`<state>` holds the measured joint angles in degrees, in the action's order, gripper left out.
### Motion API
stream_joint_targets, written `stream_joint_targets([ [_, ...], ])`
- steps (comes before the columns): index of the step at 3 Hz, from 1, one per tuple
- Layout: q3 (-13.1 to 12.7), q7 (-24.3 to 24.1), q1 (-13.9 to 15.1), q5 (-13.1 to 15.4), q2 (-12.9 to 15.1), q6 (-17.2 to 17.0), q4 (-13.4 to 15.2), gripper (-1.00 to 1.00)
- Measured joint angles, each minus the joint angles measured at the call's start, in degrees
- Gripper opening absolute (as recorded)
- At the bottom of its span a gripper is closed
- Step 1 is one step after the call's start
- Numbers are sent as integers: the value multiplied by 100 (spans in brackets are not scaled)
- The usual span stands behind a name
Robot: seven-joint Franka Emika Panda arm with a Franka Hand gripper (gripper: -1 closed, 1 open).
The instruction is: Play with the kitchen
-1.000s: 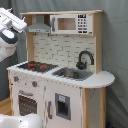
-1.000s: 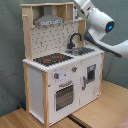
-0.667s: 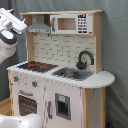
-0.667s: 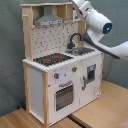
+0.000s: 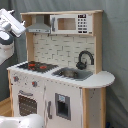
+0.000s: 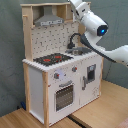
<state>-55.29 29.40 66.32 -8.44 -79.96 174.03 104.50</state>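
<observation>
Here the kitchen stands upright on a wooden floor against a dark grey backdrop, filling most of both exterior views. On its white counter the hob, black with red rings, lies at the first exterior view's left, and the sink sits just beside it to the right, with the black curved faucet rising from the sink's far right corner. Behind them runs a pale back wall, which reads as brick-patterned in the first exterior view and as dotted pegboard in the second exterior view. Above the hob hangs the grey hood, and beside it, under the light-wood top shelf, is the small microwave with its keypad on the right. Below the counter, the oven door with its dark window is under the hob, with two red knobs above it, and a cupboard door with a dark panel is under the sink.

The white arm reaches in from the second exterior view's right, its joint with a blue light near the kitchen's upper right corner, beside the microwave end. In the first exterior view the gripper shows at the far left edge, high up, level with the hood and apart from it. It is open, and nothing is seen in its grasp.
</observation>
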Motion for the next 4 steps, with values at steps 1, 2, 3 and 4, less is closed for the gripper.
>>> stream_joint_targets([
  [1,74,-282,76,0,-121,-445,-159,100],
  [2,211,-482,116,4,-179,-1012,-333,100],
  [3,389,-607,152,25,-187,-1636,-474,100],
  [4,431,-880,323,60,-195,-2178,-599,100],
])
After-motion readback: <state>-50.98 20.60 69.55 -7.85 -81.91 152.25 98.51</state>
